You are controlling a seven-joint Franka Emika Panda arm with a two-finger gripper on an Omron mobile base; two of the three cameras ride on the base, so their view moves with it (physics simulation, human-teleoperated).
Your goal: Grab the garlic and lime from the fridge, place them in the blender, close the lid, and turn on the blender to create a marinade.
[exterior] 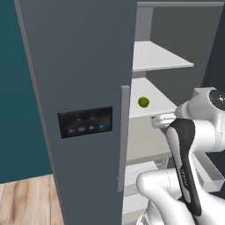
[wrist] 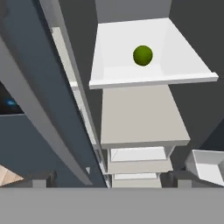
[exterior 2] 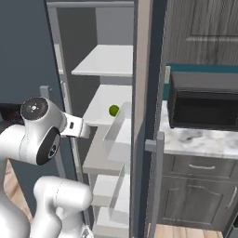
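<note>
**Reaching into the open fridge for the lime**

Nearest, in the hand view: gripper (wrist: 107, 179) with jaws spread wide, nothing between them, dark fingertips (wrist: 41, 179) rising at the bottom edge. Pointed into the fridge interior, well short of any shelf contents.

Just beyond, to the left side in the left base view: fridge (exterior: 79, 66) door swung open, its dark panel (exterior: 85, 121) with blue lights facing the camera, long vertical handle (exterior: 124, 136) along the door edge. White arm (exterior: 200, 127) bent in front of the open compartment, wrist level with the middle shelves.

Further in: a stack of pale shelves, a beige one (wrist: 140, 116) below, a white one (wrist: 151, 65) above it.

Farthest: lime (wrist: 142, 55) resting alone on that white shelf, around its middle, also seen as a small green ball (exterior: 143, 102) from the left base and (exterior 2: 114, 110) from the right base. Garlic not made out on any shelf shown. Off to the right, a counter (exterior 2: 195, 139) with a dark microwave (exterior 2: 204, 109) on it.

Step in hand, by judgement: first pick, approach to the lime. Next move calls for advancing over the white shelf, centring the wide jaws around the fruit without scraping the shelf lip, then closing gently; round fruit likely to roll if nudged from one side.
</note>
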